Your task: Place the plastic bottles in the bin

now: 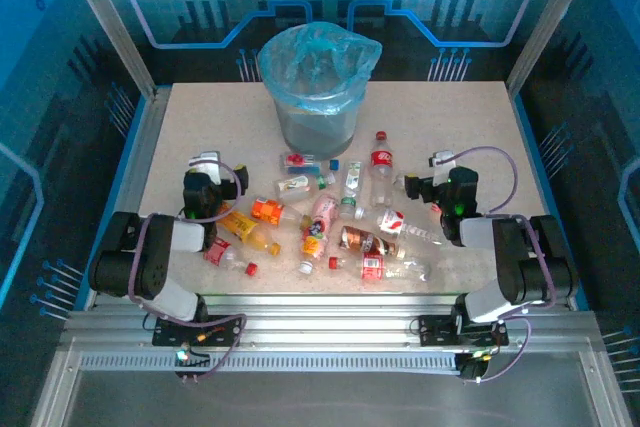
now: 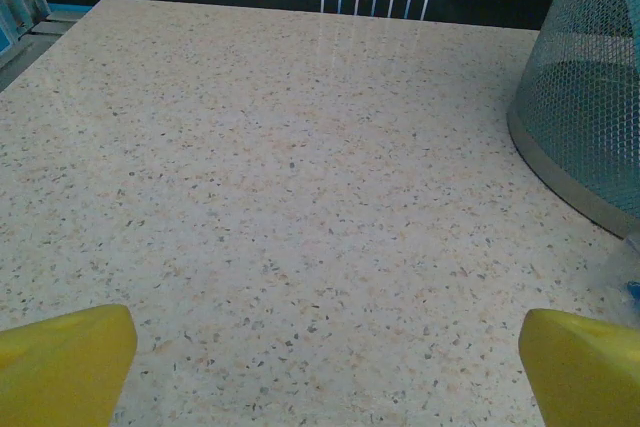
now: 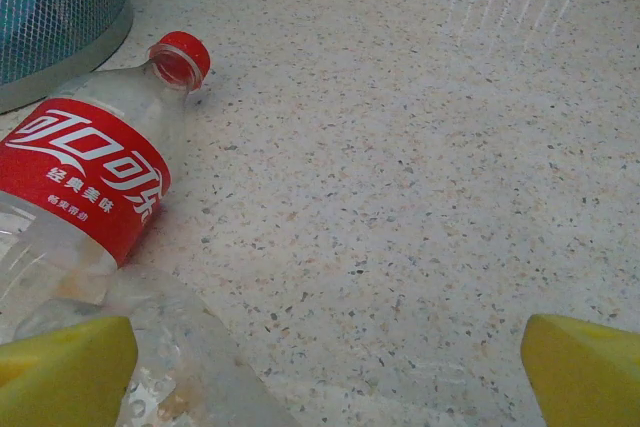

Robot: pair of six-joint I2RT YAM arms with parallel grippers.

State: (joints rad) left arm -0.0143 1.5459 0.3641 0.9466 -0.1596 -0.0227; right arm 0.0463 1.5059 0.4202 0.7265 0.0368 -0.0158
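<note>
Writing: the Coca-Cola bottle (image 3: pixel 90 177) carries a red label with white Chinese brand script and a smaller line of white characters under it; its red cap (image 3: pixel 181 57) points to between 1 and 2 o'clock in the right wrist view.
Other labels: red, orange, pink and brown bands show from above, too small to read.
Count of bottles: about fourteen plastic bottles (image 1: pixel 322 222) lie on their sides; several overlap, so the count is not exact.
Count of the rest: one bin, two hands.
Bin: the bin (image 1: pixel 318 87) stands upright at 12 o'clock on the bench (image 1: pixel 460 122), lined with a light-blue bag (image 1: pixel 322 52). Its mesh wall is at 2 o'clock in the left wrist view.
Bottles, place: all on the bench, in a loose heap from the centre toward 6 o'clock, apart from the bin.
Left hand: the left hand (image 2: pixel 325 357) is at 9 o'clock of the heap, jaws spread wide over bare bench, holding nothing.
Right hand: the right hand (image 3: pixel 325 357) is at 3 o'clock of the heap, jaws wide apart and empty. A crumpled clear bottle (image 3: pixel 190 347) lies by its left fingertip.
</note>
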